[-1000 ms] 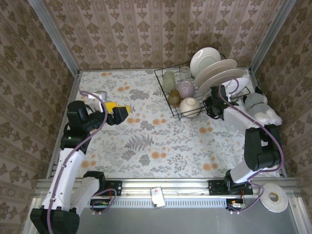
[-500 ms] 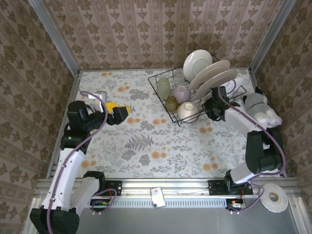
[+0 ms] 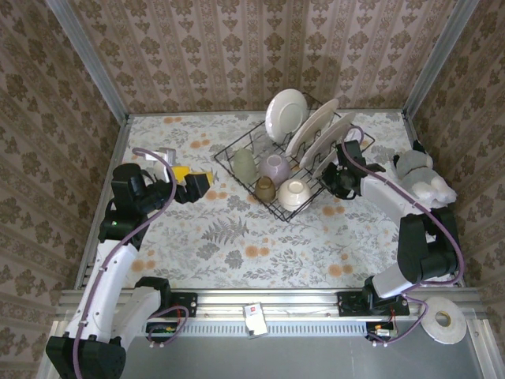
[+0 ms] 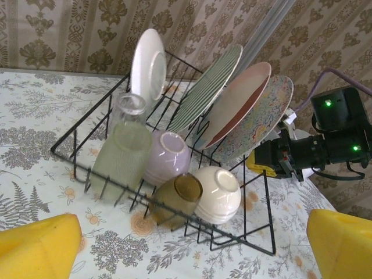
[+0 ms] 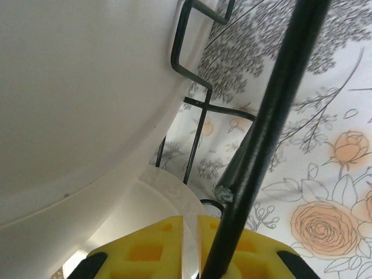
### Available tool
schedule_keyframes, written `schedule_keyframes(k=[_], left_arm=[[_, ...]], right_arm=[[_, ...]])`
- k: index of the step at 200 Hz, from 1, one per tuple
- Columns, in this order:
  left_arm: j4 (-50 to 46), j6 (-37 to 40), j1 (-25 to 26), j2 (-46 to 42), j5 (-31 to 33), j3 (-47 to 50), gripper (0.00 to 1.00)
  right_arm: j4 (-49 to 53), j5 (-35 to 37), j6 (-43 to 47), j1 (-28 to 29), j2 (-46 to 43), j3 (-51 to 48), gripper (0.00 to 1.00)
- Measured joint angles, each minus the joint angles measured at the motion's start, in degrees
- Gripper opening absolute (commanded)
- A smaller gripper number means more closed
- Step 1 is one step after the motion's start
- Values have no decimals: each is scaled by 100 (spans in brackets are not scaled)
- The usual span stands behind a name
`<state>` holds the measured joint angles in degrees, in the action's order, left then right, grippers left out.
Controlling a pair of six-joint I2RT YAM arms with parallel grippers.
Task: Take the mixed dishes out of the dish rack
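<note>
Right claw: pads closed on a wire of the dish rack; the floral plate is the nearest one to it. Left claw: spread wide, rack well ahead of it

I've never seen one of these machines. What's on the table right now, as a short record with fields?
Rack: black wire dish rack, loaded
Plates: four standing in slots: white plate, green-striped plate, reddish plate, patterned plate
Bowls: lilac bowl, cream bowl
Glassware: pale tumbler, amber cup
Left gripper: open, apart from the rack
Right gripper: shut on the rack's wire
</note>
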<state>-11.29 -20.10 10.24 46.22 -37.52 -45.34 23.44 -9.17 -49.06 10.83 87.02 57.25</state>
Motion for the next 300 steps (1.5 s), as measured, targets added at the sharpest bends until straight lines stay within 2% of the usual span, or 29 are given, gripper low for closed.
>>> schedule_keyframes(k=[87,140,197,232,245,264,286,300], left_arm=[[-177,87,184,-9,293,0,100],[-332,175,286,-103,422,0,100],[-337,192,306,-103,457,0,100],[-343,195,361,-133,481,-2,100],[-348,197,361,-162,483,-2,100],[-350,214,361,-184,501,-4,100],[-354,236,361,-184,503,-4,100],[-354,238,361,-188,505,-4,100]], right_arm=[[684,-356,922,120,177,352,0],[925,-684,1416,-319,402,605,0],[997,-649,1773,-533,450,697,0],[925,-529,1915,-551,326,680,31],[820,-396,1963,-579,46,675,35],[734,-153,2026,-608,-446,680,36],[772,192,2033,-608,-802,721,26],[872,476,2013,-608,-988,723,25]])
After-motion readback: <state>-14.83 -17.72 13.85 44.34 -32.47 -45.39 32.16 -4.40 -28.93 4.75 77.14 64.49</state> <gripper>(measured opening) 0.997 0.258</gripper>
